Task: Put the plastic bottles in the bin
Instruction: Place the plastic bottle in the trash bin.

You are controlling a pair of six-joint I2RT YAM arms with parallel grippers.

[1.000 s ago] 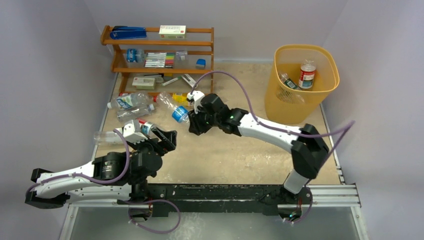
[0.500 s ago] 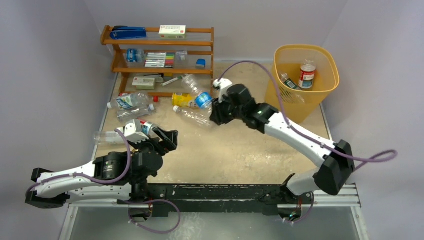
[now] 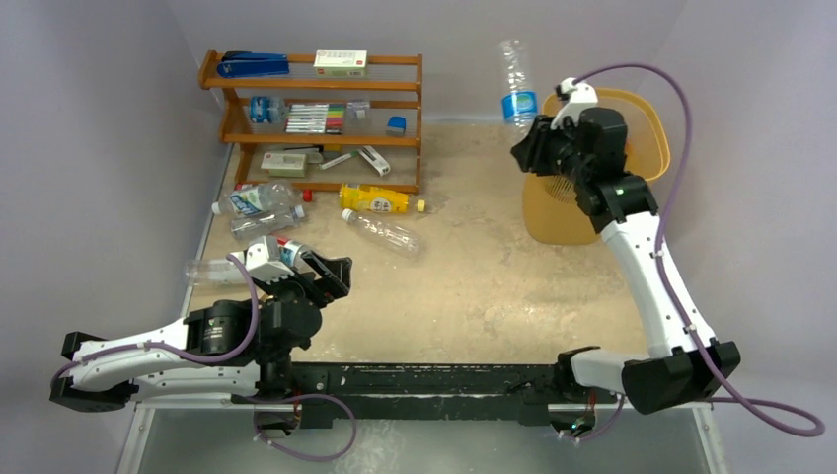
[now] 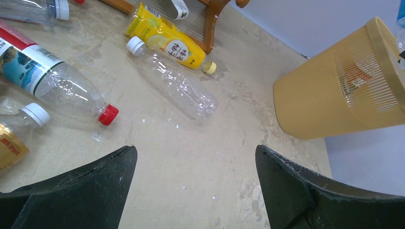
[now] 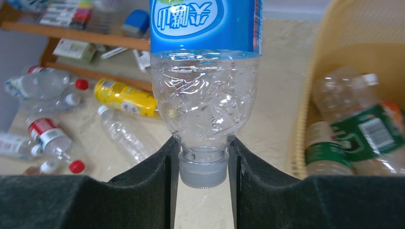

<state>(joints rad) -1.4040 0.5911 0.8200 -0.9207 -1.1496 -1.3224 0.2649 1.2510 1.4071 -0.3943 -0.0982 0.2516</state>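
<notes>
My right gripper (image 3: 538, 138) is shut on the neck of a clear bottle with a blue label (image 3: 515, 84), held in the air just left of the yellow-orange bin (image 3: 659, 148). In the right wrist view the fingers clamp that bottle (image 5: 205, 86) above its pale cap, and the bin's wall (image 5: 310, 90) stands to the right with a few bottles (image 5: 367, 129) inside. My left gripper (image 3: 331, 272) is open and well above the table, with nothing between its fingers (image 4: 95, 191). A yellow bottle (image 3: 375, 200) and a clear bottle (image 3: 385, 234) lie ahead of it.
More bottles (image 3: 259, 202) lie at the left by the wooden rack (image 3: 316, 84) of pens and boxes. The left wrist view shows a red-capped bottle (image 4: 57, 81), the yellow bottle (image 4: 167, 40) and the bin (image 4: 334, 100) far right. Walls close in both sides.
My right arm has lifted the blue-labelled bottle from the middle of the table and swung it up and right to the bin's rim. The left arm has not moved.
</notes>
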